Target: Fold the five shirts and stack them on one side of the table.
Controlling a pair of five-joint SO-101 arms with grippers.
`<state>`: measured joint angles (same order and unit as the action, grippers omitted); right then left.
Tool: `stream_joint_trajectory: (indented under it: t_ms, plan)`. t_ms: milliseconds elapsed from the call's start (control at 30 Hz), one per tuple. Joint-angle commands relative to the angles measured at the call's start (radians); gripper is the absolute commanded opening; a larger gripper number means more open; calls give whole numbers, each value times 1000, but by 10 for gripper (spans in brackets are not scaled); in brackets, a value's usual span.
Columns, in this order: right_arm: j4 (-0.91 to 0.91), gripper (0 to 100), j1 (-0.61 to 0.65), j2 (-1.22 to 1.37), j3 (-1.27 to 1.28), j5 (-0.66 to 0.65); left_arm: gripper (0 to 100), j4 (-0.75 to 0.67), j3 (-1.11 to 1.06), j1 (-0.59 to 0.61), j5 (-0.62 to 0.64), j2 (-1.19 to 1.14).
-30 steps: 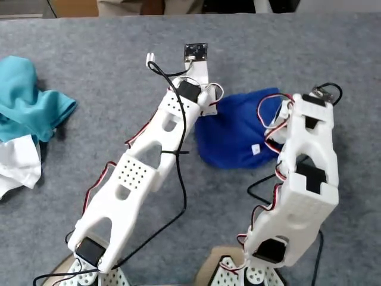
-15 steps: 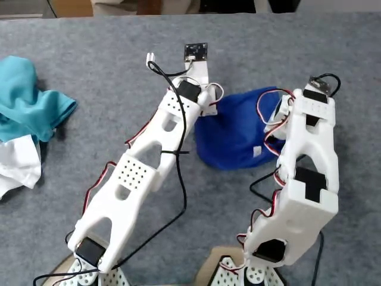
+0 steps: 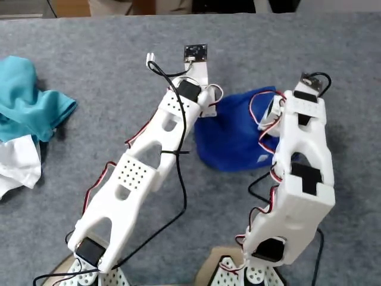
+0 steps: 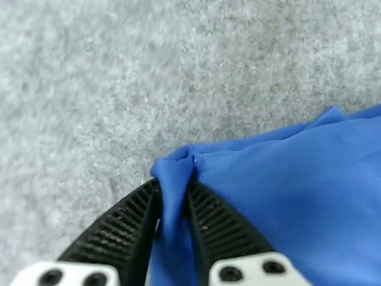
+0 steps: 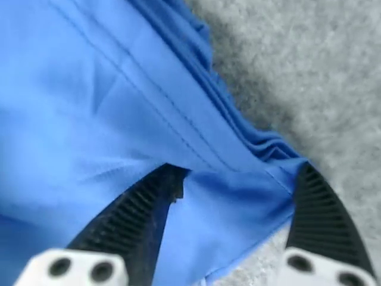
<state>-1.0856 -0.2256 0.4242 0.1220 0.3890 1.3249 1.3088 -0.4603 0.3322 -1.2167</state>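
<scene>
Nearest the camera in the high view, the two white arms rise from their bases and stretch away over the grey tabletop. Between their far ends lies the blue shirt, bunched into a rumpled heap rather than spread flat. It sits toward the right of the tabletop's middle. Its visible part is about as wide as it is deep, so no clear long axis shows, and its right side is hidden under the right arm.

The left gripper is at the heap's left far corner. Its black ribbed fingers are pressed nearly together on a narrow raised fold of the blue cloth. The pinched tip of the fold pokes out just beyond the fingertips, over bare tabletop. From there the shirt's edge runs off toward the right arm's side.

The right gripper hangs over the opposite edge of the shirt with its fingers spread wide. It holds nothing. One finger is over the cloth and the other is at the gathered hem, where pleated folds meet the tabletop.

Well apart, at the left edge of the tabletop, a crumpled teal shirt lies touching a white shirt just nearer the arms.
</scene>
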Motion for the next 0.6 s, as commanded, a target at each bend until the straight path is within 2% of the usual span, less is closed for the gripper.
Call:
stream_joint_trajectory:
  t_ms: [0, 267, 333, 500, 567]
  plan:
    - [20, 295, 16, 33, -33, 40, 19, 21, 32, -14, 2, 64]
    - [18, 283, 44, 108, -68, 61, 19, 18, 32, -14, 2, 61]
    - [-2, 231, 48, 114, -90, 61, 19, 17, 32, -14, 2, 61]
    - [-23, 8, 50, 116, -97, 57, 19, 18, 32, -3, 2, 61]
    - [-64, 19, 51, 110, -101, 61, 19, 20, 32, 5, 0, 61]
